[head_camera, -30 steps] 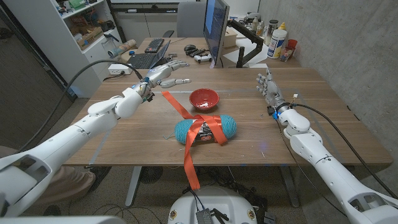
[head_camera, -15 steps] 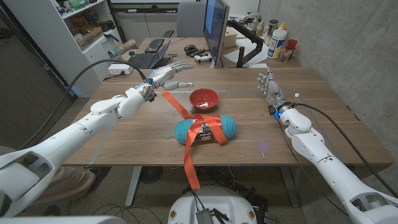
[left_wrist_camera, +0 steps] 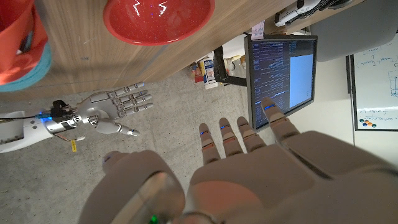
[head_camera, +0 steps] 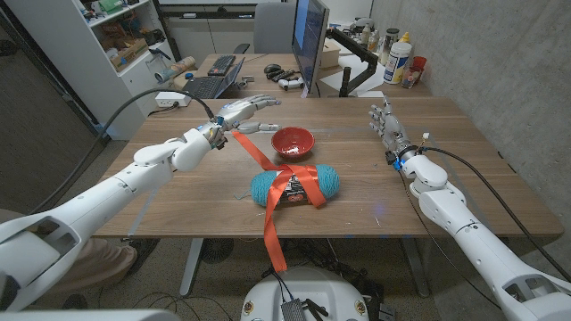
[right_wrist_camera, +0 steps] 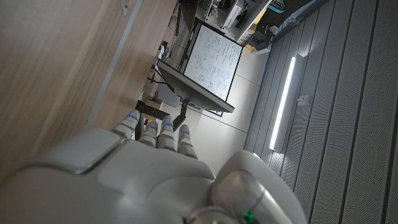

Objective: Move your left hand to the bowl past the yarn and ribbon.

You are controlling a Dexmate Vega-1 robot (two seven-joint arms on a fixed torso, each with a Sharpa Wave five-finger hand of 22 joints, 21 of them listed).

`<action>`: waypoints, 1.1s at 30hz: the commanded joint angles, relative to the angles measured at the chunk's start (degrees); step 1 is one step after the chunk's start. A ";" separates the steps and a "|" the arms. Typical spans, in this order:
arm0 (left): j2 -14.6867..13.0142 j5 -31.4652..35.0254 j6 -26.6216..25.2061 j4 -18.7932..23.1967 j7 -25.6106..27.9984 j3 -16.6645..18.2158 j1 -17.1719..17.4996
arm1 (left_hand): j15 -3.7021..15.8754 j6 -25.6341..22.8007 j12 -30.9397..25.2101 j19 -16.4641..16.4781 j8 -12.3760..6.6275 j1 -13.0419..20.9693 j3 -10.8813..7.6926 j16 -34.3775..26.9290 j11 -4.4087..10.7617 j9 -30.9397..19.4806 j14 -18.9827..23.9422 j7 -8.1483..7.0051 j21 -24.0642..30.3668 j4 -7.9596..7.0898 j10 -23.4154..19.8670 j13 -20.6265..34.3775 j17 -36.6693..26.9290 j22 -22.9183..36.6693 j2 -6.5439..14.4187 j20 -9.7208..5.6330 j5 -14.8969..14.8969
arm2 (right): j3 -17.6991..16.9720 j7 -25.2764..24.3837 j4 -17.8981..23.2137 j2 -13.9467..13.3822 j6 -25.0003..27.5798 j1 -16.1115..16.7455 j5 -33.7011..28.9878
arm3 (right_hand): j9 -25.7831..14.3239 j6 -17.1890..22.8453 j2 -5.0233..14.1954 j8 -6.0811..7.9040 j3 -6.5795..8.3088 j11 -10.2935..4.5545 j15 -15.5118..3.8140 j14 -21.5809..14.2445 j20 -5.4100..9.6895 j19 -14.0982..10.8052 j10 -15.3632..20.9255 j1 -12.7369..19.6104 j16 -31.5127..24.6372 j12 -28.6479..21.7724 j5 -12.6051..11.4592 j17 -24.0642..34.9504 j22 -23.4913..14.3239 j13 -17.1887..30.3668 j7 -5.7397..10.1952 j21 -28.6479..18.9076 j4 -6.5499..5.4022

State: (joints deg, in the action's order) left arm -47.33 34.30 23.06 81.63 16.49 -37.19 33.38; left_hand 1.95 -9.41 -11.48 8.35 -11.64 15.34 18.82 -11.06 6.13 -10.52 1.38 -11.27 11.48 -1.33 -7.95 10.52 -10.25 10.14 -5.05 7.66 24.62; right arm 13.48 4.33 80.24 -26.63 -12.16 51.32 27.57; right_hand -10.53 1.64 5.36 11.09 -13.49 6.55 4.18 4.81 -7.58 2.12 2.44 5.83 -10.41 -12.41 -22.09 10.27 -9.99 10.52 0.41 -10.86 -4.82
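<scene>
two views carry my left hand [head_camera: 243, 111]: from the head it hovers over the wooden table [head_camera: 464, 169] with fingers spread and nothing in them, just beside the red bowl [head_camera: 293, 141] on its left, at the bowl's far side. my left wrist view adds what the head cannot — the palm side of that hand [left_wrist_camera: 249, 168] with fingers apart, the bowl's glossy inside [left_wrist_camera: 158, 18] ahead of them, and my right hand [left_wrist_camera: 115, 109] across the way, fingers extended and empty. the teal yarn [head_camera: 294, 185] lies nearer to me than the bowl, just beside it, wrapped by the orange ribbon [head_camera: 272, 192] — one end runs up toward my left hand, the other hangs over the near table edge. my right hand [head_camera: 385, 125] stands upright at the table's right side, well apart from the bowl, open and holding nothing.
</scene>
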 commanded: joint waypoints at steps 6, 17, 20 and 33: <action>-0.01 0.43 -0.22 0.39 -2.22 -1.22 0.02 | 1.30 0.01 -0.31 0.16 0.10 0.23 0.11 0.06 -0.44 -0.26 -0.03 -0.13 -0.12 0.14 -0.24 0.25 -0.19 0.19 -0.82 -0.08 -0.19 | -0.09 0.26 -0.38 0.12 -0.06 0.13 0.28 | -0.08 0.44 -0.68 -0.06 -0.21 0.21 -0.25 0.21 0.13 -0.01 -0.03 -0.08 -0.08 -0.11 -0.58 0.08 -0.23 0.22 0.20 -0.21 -0.06; -0.25 2.43 -0.62 1.27 -4.39 -2.31 -0.75 | 2.35 3.28 0.04 7.21 0.62 7.84 -1.95 -0.23 -0.77 -0.34 1.73 0.36 1.62 3.45 1.07 0.30 -0.11 0.14 0.08 -7.12 3.03 | -0.15 0.36 -0.49 0.28 -0.14 0.21 0.36 | -0.08 0.45 -0.70 -0.07 -0.26 0.12 -0.19 0.24 0.14 -0.01 -0.08 -0.25 -0.09 -0.09 -0.59 0.09 -0.23 0.22 0.22 -0.23 -0.14; 0.08 2.12 -0.43 1.00 -4.46 -2.42 -0.81 | 2.66 3.89 0.01 10.23 0.60 10.09 -2.34 -0.45 -0.86 -0.36 3.04 0.38 2.34 4.43 1.25 0.32 -0.10 0.17 0.28 -8.43 3.98 | -0.33 0.26 -0.35 0.25 -0.03 0.39 0.52 | -0.08 0.40 -0.70 -0.10 -0.27 0.02 -0.25 0.19 0.15 -0.01 -0.12 -0.29 -0.11 -0.07 -0.59 0.10 -0.24 0.22 0.21 -0.23 -0.16; 0.93 1.39 0.05 0.16 -3.55 -2.52 -0.68 | 4.53 1.63 -0.53 11.63 -0.41 14.09 -2.61 -0.70 -0.99 -0.37 6.22 1.35 1.53 6.19 0.03 0.34 -0.07 -0.02 0.18 -12.88 5.67 | -0.48 0.74 -1.06 0.31 -0.32 0.43 0.68 | -0.07 0.31 -0.69 -0.15 -0.31 0.17 -0.21 0.25 0.18 -0.01 -0.14 -0.48 -0.10 -0.06 -0.61 0.10 -0.24 0.22 0.19 -0.24 -0.25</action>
State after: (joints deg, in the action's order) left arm -46.99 36.06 22.72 82.37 12.43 -39.52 32.66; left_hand 2.05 -6.96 -11.48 20.31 -11.48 28.47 16.21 -11.51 5.17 -10.81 6.83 -9.85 13.50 4.45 -6.99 10.52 -10.12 10.14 -5.03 -2.46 29.78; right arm 13.11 4.65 79.72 -26.43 -12.24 51.71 28.07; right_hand -10.52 1.64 4.83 11.09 -13.49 6.55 4.18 4.81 -7.58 2.11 2.44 5.30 -10.41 -12.41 -22.54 10.26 -9.99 10.52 0.41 -10.86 -4.82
